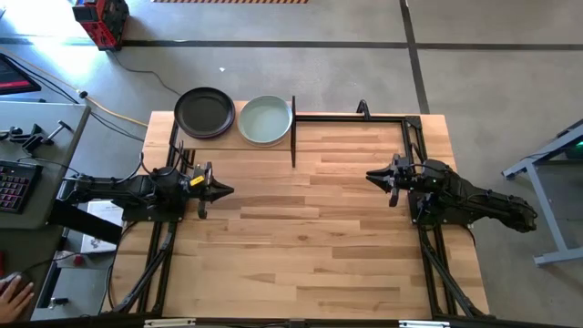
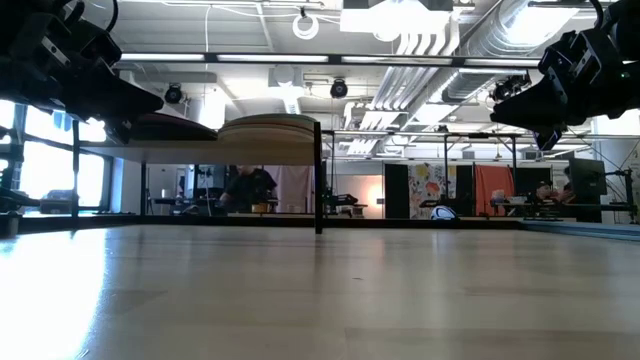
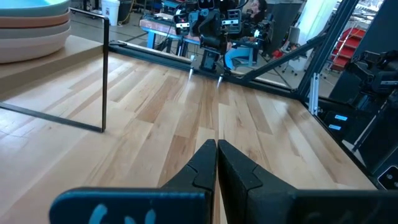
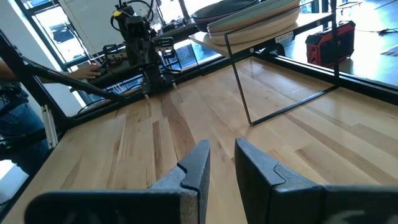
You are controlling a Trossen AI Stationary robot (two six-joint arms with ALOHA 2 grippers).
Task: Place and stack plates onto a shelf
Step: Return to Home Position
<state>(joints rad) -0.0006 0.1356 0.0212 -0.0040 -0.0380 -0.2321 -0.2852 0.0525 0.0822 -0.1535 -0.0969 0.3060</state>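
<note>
Black-topped plates (image 1: 204,112) and sage-topped plates (image 1: 265,120) stacked on shelf (image 3: 74,50), left gripper (image 1: 228,190) pinched together, right gripper (image 1: 370,176) slightly apart

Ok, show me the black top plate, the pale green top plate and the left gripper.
black top plate (image 1: 204,111): high view, its flat centre.
pale green top plate (image 1: 265,120): high view, its flat centre.
left gripper (image 1: 228,190): high view, the closed fingertips.

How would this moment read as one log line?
plates: two stacks on shelf | left gripper: shut, empty | right gripper: open, empty
</note>
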